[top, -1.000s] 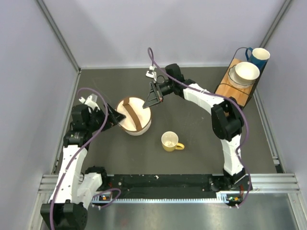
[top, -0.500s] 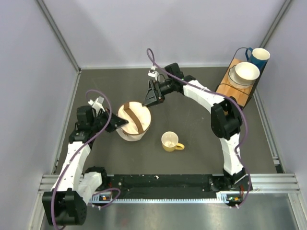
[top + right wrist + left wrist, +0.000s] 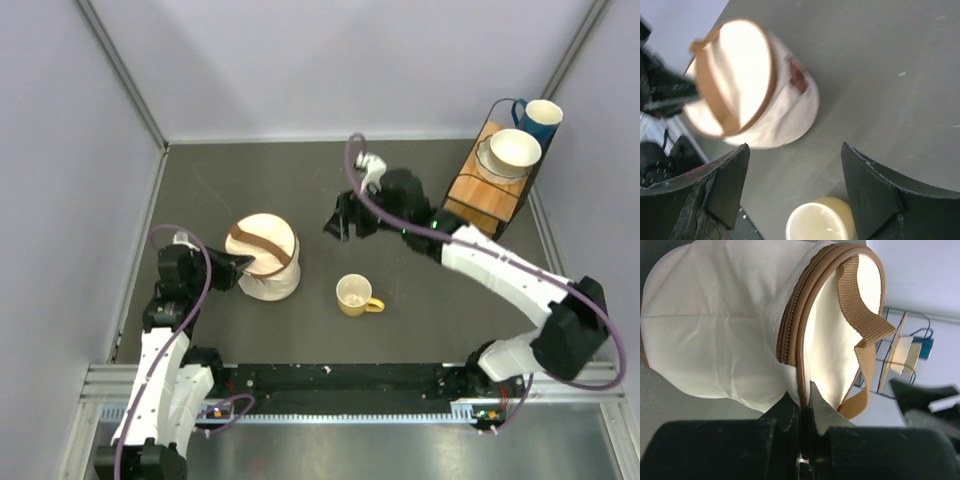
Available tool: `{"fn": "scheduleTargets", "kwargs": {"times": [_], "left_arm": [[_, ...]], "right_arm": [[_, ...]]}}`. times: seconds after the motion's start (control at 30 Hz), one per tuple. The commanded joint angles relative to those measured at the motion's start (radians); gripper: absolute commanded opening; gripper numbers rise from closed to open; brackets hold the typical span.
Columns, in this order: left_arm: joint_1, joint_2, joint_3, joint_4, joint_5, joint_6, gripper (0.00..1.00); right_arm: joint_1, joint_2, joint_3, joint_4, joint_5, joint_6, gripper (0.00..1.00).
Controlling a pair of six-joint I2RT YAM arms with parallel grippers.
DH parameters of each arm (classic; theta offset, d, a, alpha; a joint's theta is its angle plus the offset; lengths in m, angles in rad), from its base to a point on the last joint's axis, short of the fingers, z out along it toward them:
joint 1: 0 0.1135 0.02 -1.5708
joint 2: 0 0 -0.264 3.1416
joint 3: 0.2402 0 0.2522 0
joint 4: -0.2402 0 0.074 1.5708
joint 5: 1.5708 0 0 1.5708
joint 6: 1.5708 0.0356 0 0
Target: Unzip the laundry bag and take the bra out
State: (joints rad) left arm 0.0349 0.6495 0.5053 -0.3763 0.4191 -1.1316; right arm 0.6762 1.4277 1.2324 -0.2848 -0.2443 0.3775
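The laundry bag [image 3: 270, 268] is a cream drum with a brown rim and strap, standing upright at the table's left. My left gripper [image 3: 243, 264] is shut on the brown rim trim [image 3: 805, 365], beside the zipper teeth, with the strap [image 3: 860, 315] looping off to the right. In that close view the bag [image 3: 715, 325] fills most of the frame. My right gripper [image 3: 338, 224] hangs open a short way right of the bag, holding nothing. Its fingers [image 3: 725, 180] frame the yellow mug, with the bag [image 3: 785, 115] beyond them. The bra is hidden.
A yellow mug [image 3: 354, 294] stands right of the bag, just below my right gripper [image 3: 795, 146]. A wooden rack [image 3: 478, 188] at the back right holds a white bowl [image 3: 514, 150] and a blue mug [image 3: 541, 118]. Grey walls close the table's left, back and right.
My left gripper closed on the bag's rim and drew the bag left. My right gripper opened, let go of the bag's far edge and pulled back to the right.
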Motion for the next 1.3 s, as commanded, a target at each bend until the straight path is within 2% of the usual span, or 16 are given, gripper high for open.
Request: {"fn": "scheduleTargets", "kwargs": {"times": [0.0, 0.03, 0.13, 0.27, 0.33, 0.43, 0.47, 0.57, 0.7, 0.87, 0.93, 1.1, 1.27], "left_arm": [[0.000, -0.062, -0.005, -0.055, -0.123, -0.172, 0.00], [0.000, -0.065, -0.001, -0.070, -0.128, -0.197, 0.00], [0.000, -0.057, 0.030, -0.126, -0.129, -0.214, 0.00], [0.000, -0.044, 0.064, -0.139, -0.100, -0.240, 0.00], [-0.001, -0.033, 0.090, -0.161, -0.083, -0.255, 0.00], [0.000, -0.019, 0.120, -0.185, -0.074, -0.238, 0.00], [0.000, -0.016, 0.125, -0.197, -0.078, -0.234, 0.00], [0.000, -0.028, 0.110, -0.202, -0.097, -0.229, 0.00], [0.000, -0.048, 0.062, -0.176, -0.094, -0.247, 0.00], [0.000, -0.054, -0.004, -0.096, -0.054, -0.270, 0.00], [0.000, -0.059, -0.008, -0.087, -0.054, -0.266, 0.00], [0.000, -0.077, -0.019, -0.092, -0.057, -0.266, 0.00], [-0.001, -0.082, -0.031, -0.093, -0.054, -0.264, 0.00]], "right_arm": [[0.204, -0.085, -0.242, 0.336, 0.279, 0.032, 0.73], [0.273, -0.098, -0.282, 0.457, 0.305, 0.038, 0.72], [0.359, -0.110, -0.373, 0.615, 0.390, 0.037, 0.68], [0.469, -0.056, -0.396, 0.726, 0.445, 0.002, 0.62], [0.480, -0.012, -0.393, 0.748, 0.465, -0.011, 0.61], [0.479, 0.020, -0.361, 0.740, 0.467, -0.008, 0.63], [0.476, 0.022, -0.350, 0.719, 0.458, 0.004, 0.71], [0.406, 0.025, -0.300, 0.664, 0.344, 0.118, 0.81], [0.277, 0.034, -0.243, 0.621, 0.079, 0.291, 0.89], [0.223, 0.158, -0.096, 0.475, -0.061, 0.356, 0.89], [0.223, 0.197, -0.074, 0.492, -0.079, 0.376, 0.88], [0.223, 0.301, -0.060, 0.538, -0.124, 0.449, 0.75], [0.223, 0.307, -0.065, 0.513, -0.073, 0.425, 0.74]]}}
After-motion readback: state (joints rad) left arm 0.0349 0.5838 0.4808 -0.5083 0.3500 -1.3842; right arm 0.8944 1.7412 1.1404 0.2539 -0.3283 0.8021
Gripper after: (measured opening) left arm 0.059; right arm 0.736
